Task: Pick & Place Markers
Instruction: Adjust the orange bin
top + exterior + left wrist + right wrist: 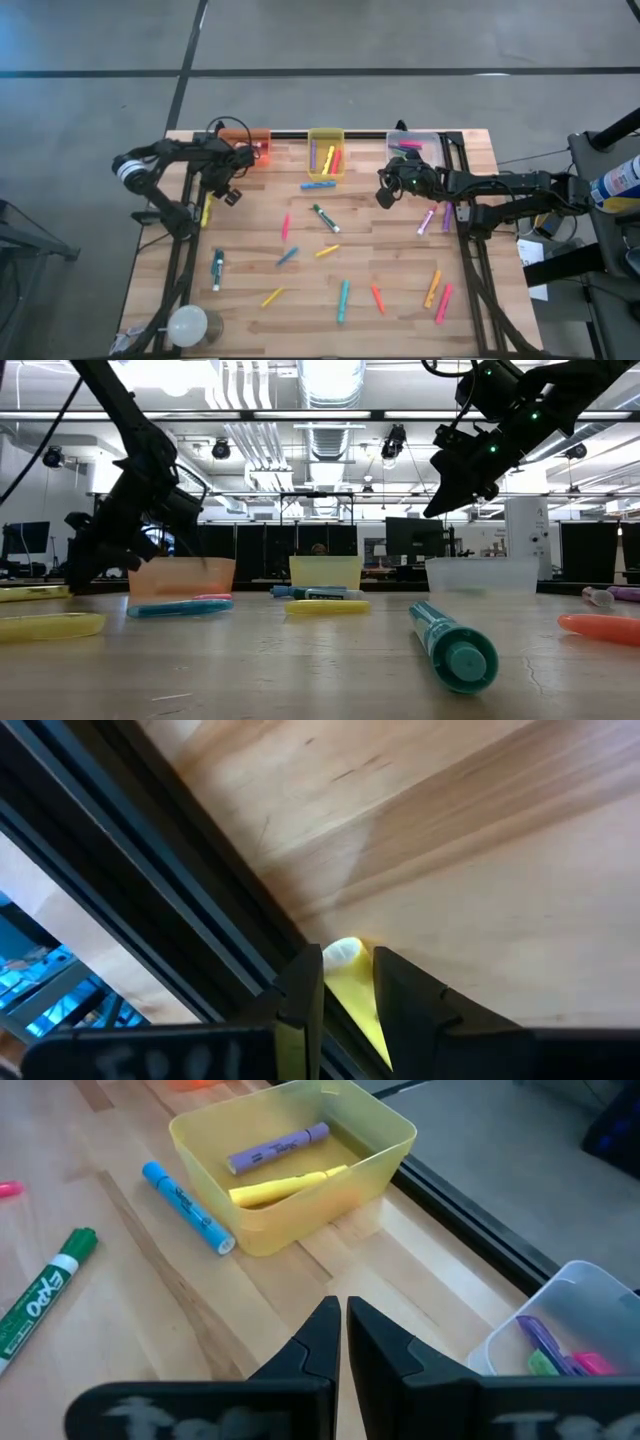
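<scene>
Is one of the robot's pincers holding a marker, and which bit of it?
Yes. The left pincer grips a yellow marker near its rounded end, by the table's left rail. The right pincer is shut on nothing.

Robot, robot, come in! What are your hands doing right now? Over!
Left gripper shut on yellow marker at table's left edge. Right gripper shut, empty, raised between yellow bin and clear bin. Nothing in the way.

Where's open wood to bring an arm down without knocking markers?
Bare patches: between the orange bin and yellow bin, and the front left, between the teal marker and the white ball. Crowded: table centre around the green marker, and the front right near the orange marker.
</scene>
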Robot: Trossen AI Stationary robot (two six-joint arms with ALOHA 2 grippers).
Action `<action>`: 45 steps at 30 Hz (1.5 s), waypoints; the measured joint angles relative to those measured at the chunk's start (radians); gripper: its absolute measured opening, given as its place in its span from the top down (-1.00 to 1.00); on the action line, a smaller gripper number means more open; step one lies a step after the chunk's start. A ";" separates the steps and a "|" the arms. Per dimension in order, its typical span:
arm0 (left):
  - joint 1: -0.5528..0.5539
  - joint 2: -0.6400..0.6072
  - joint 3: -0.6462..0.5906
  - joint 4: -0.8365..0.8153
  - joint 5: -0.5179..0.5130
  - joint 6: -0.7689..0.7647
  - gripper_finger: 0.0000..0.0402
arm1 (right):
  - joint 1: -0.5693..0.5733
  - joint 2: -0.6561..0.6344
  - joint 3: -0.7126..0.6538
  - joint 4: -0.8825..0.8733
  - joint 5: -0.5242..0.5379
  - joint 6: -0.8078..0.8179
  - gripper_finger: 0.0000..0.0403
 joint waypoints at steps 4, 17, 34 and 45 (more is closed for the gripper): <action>0.000 0.030 -0.003 0.004 0.010 0.000 0.61 | 0.000 0.000 0.000 0.000 0.001 0.000 0.91; -0.050 0.060 0.015 -0.064 0.023 0.124 0.61 | 0.000 0.000 0.000 0.003 0.003 -0.005 0.91; -0.111 -0.092 0.044 -0.345 0.125 -0.063 0.61 | 0.000 0.000 0.000 0.010 0.003 -0.016 0.91; -0.273 -0.087 0.005 -0.259 0.250 -0.158 0.61 | 0.000 0.000 0.000 0.010 0.003 -0.017 0.91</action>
